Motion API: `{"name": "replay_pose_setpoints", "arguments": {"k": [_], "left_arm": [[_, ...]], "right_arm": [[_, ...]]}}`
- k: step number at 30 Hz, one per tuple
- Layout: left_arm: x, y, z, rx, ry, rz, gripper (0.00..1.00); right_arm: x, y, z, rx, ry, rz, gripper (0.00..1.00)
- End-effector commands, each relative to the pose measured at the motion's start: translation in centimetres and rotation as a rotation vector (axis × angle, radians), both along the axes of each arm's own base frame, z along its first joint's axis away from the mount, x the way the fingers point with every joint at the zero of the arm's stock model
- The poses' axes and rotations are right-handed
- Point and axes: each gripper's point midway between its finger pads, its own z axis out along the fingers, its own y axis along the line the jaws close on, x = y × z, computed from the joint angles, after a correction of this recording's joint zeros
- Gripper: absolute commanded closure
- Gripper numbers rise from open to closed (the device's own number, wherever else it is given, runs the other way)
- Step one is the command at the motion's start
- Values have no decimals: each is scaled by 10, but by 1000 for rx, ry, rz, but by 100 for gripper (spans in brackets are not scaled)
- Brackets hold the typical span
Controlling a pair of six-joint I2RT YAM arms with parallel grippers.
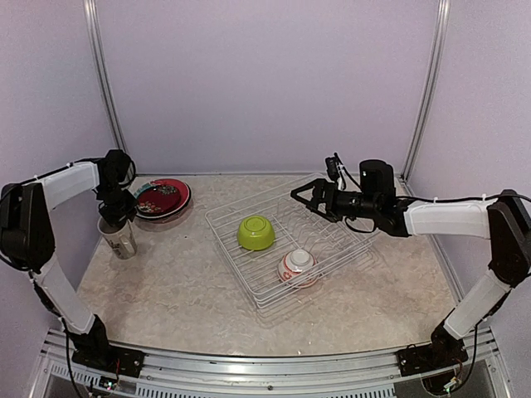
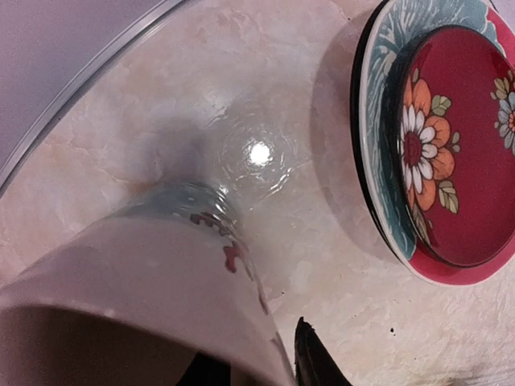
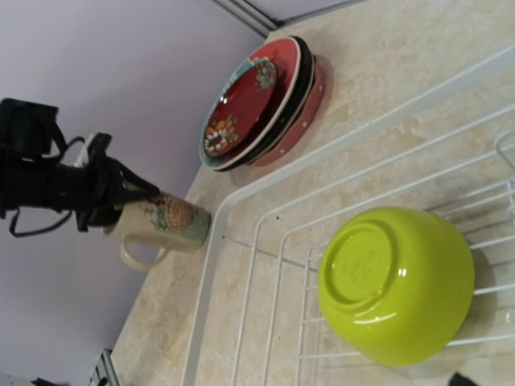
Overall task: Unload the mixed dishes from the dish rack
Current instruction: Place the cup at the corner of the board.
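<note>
Each arm is made of long white tubes joined by chunky black parts. The left arm [image 1: 70, 182] has a thin black wire running along its top. The right arm [image 1: 448, 220] has one too, and a little wire loop [image 1: 338, 166] sticks up near its wrist. The left tool [image 1: 116, 214] and the right tool [image 1: 305, 197] are both black. The left base [image 1: 104, 356] and the right base [image 1: 427, 358] are flat and black, with tiny coloured wires beside them.

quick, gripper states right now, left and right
left gripper: at the rim of the mug, grip cannot be told
right gripper: open, holding nothing
</note>
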Motion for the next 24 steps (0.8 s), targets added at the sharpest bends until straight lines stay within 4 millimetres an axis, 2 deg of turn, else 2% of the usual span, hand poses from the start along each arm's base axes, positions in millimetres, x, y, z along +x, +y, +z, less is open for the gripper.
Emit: {"name": "replay_pose_setpoints", "arguments": {"k": [1,6,11,13,16,21,24], "left_arm": [[5,10,24,45,-57,8,68],[6,13,49,70,-106,-13,46],[7,4,90,51,-214,-69,26],[8,-4,108,43,-277,-98,16],[8,-27,144,22,-419,-192,2],[-1,-65,203,7,-664,-360,1],[-7,-86,226,4,-761,-451,1]], "right_arm": [[-3,9,-4,-34,2,33,0],[-4,11,-4,-70,-14,34,0],[-3,11,-9,-139,-34,27,0],[-4,11,-11,-168,-37,32,0],[-4,13,-14,-235,-55,40,0],[-8,19,-26,-408,-97,72,0],[-15,23,-38,-531,-113,103,0]]}}
